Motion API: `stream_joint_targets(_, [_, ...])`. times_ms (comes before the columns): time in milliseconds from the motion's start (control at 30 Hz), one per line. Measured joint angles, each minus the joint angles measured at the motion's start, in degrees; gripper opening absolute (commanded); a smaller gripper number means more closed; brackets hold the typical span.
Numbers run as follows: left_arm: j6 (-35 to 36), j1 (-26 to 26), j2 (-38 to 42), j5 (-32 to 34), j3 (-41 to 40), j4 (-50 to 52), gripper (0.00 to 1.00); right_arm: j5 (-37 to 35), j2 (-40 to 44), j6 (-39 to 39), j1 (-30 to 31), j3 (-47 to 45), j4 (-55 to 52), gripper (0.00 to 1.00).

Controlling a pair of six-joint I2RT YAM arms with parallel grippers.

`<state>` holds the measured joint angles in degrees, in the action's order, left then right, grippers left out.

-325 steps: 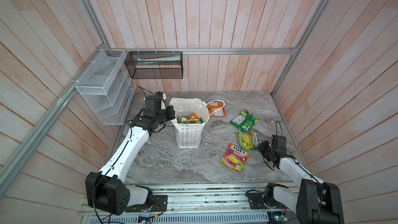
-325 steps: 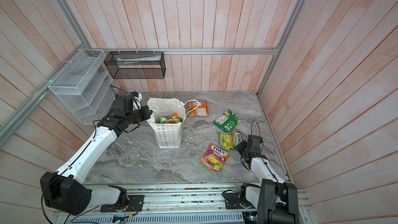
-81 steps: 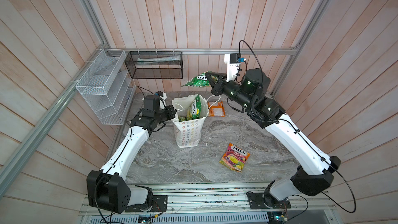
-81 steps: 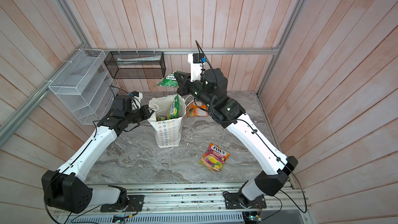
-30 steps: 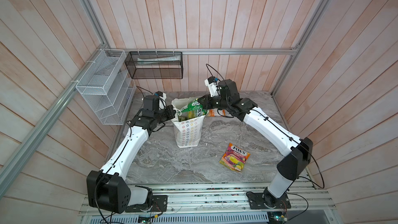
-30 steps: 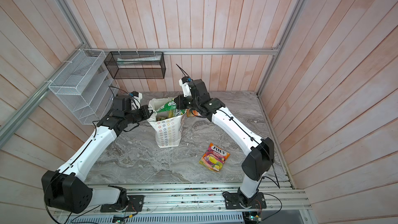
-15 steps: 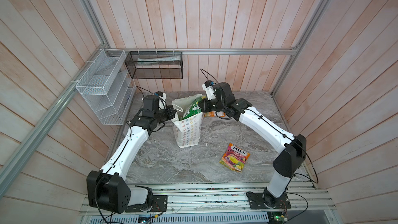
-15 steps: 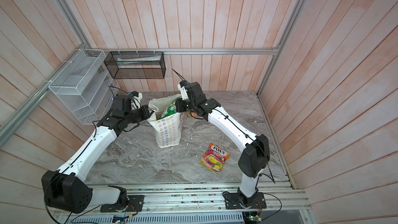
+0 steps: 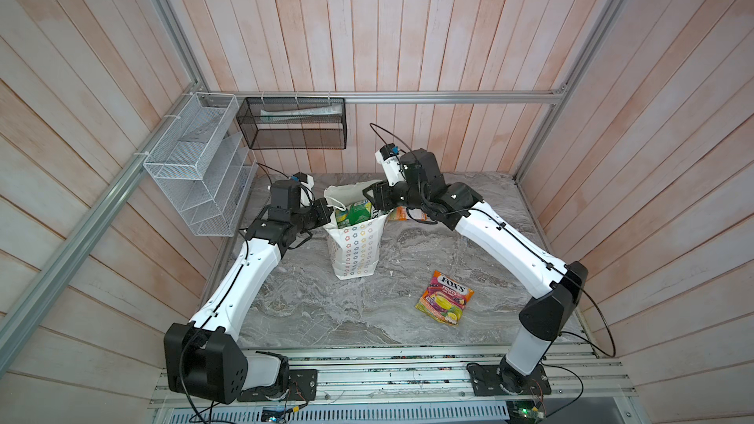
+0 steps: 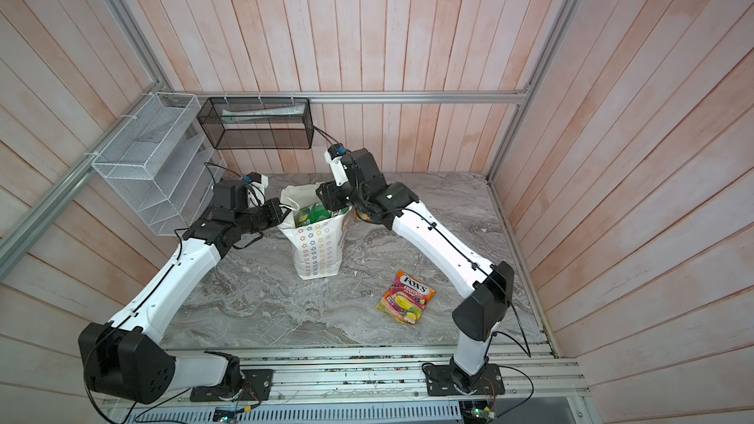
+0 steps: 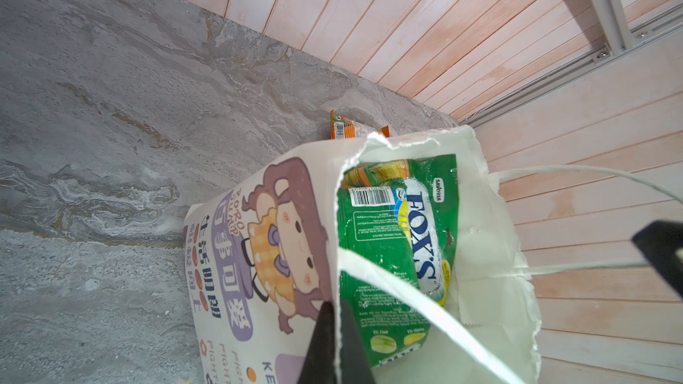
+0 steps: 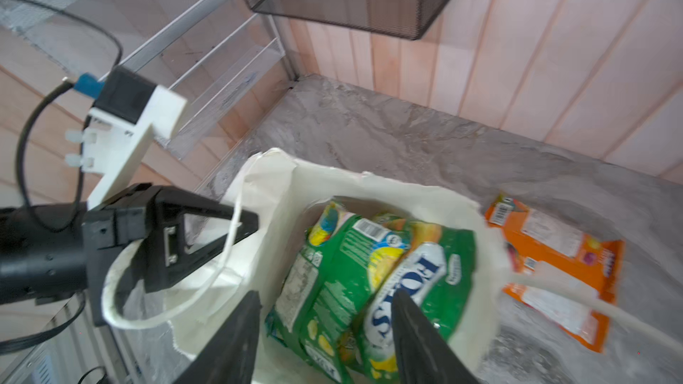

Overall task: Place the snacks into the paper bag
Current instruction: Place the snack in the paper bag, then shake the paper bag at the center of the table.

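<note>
Opened within the last second: right gripper [image 12: 327,297], jaws now spread wide just above a green pouch [image 12: 369,289], holding nothing. Sunk lower than half a second ago, now leaning inside the paper bag [image 9: 355,250] among other snacks, top edge showing at the mouth.

Bag upright toward the far left of the marble table [image 9: 326,312]: white, pastel flower pattern on the sides, cartoon girl and purple label on the front.

Pinched shut on the bag's left rim: left gripper [image 11: 334,312], most likely to keep the mouth open and the bag from tipping while pouches drop in.

Readable on the green pouch: "FOX'S" in blue on a white band, "SAVORIA" in small print, a barcode beside it. On the bag's purple label, Chinese characters; lower lettering cropped.

Outside the bag: orange pouch [image 12: 554,253] flat on the table just beyond the bag's far right side, barcode face up; orange-pink pouch [image 9: 444,297] well apart on the near right, marked "FOX'S FRUITS". Probably two pouches left to load.

Fixed to the walls: black mesh basket [image 9: 291,124] at the far side, white wire rack [image 9: 196,165] at the left.
</note>
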<state>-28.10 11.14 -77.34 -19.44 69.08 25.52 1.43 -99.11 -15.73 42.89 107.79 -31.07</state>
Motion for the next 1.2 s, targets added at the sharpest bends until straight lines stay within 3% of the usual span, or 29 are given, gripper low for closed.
stream_joint_targets(267, [-0.02, 0.00, 0.00, 0.00, 0.00, 0.00, 0.00, -10.51, 15.13, -2.67, -4.39, -10.51, 1.27, 0.69])
stream_joint_targets(400, [-0.07, 0.00, 0.00, -0.02, 0.00, 0.00, 0.00, -9.64, 17.64, -4.96, -5.95, -15.76, 3.19, 0.69])
stream_joint_targets(567, [-0.20, 0.00, 0.00, -0.02, 0.00, 0.00, 0.00, -4.57, 14.40, -7.02, -6.10, -17.16, 5.46, 0.68])
stream_joint_targets(667, [-0.20, 0.00, 0.00, 0.00, 0.00, 0.00, 0.00, -2.45, 12.59, -8.70, -6.49, -17.33, 6.34, 0.54])
stream_joint_targets(800, [-0.20, 0.00, 0.00, -0.02, 0.00, 0.00, 0.00, 1.01, 10.95, -10.49, -7.69, -18.21, 8.74, 0.08])
stream_joint_targets(833, [-0.20, 0.00, 0.00, -0.02, 0.00, -0.02, 0.00, 2.14, 10.73, -10.80, -7.85, -18.27, 9.29, 0.03])
stream_joint_targets(967, [-0.22, 0.00, 0.00, -0.11, 0.00, -0.02, 0.00, 7.76, 9.66, -10.38, -6.82, -16.68, 11.45, 0.00])
stream_joint_targets(1200, [-0.28, -0.66, 0.00, -0.90, -0.81, 0.22, 0.00, 12.22, 5.35, -4.90, 2.10, -7.63, 10.01, 0.00])
